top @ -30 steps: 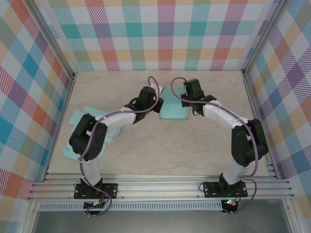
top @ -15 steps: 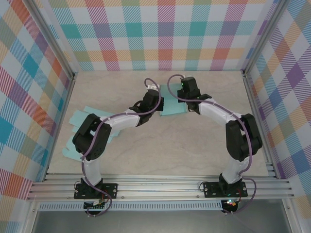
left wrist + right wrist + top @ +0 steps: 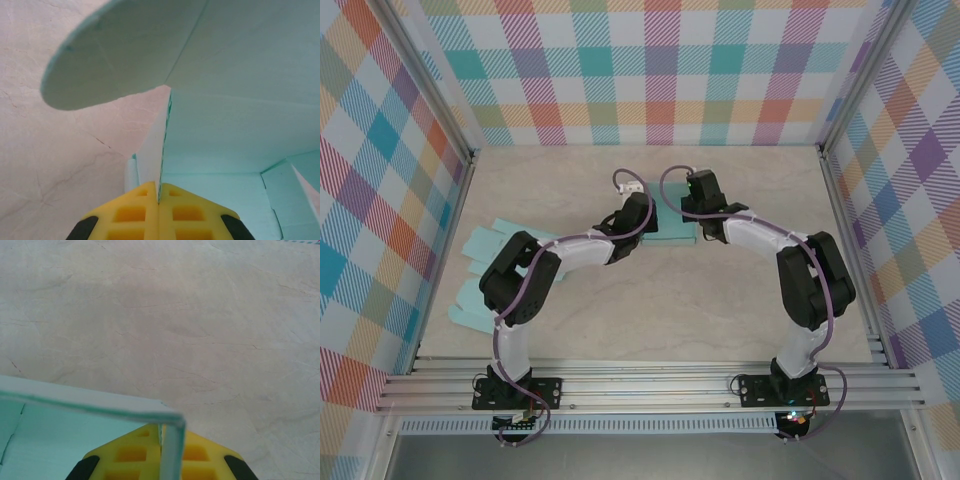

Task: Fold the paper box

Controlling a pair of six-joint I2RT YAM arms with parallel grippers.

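Observation:
The paper box is a pale teal cardboard piece near the middle of the table, between my two wrists. My left gripper is shut on its left side wall; in the left wrist view the yellow fingers pinch the upright wall, with a rounded flap hanging overhead. My right gripper is shut on the right wall; in the right wrist view its yellow fingers clamp a thin teal edge at a folded corner.
Several flat teal box blanks lie spread at the table's left side, beside the left arm. Checked walls and metal rails enclose the work area. Bare beige tabletop lies in front of the box.
Both grippers have moved down a little toward the table. The box between them still looks about as wide as before.

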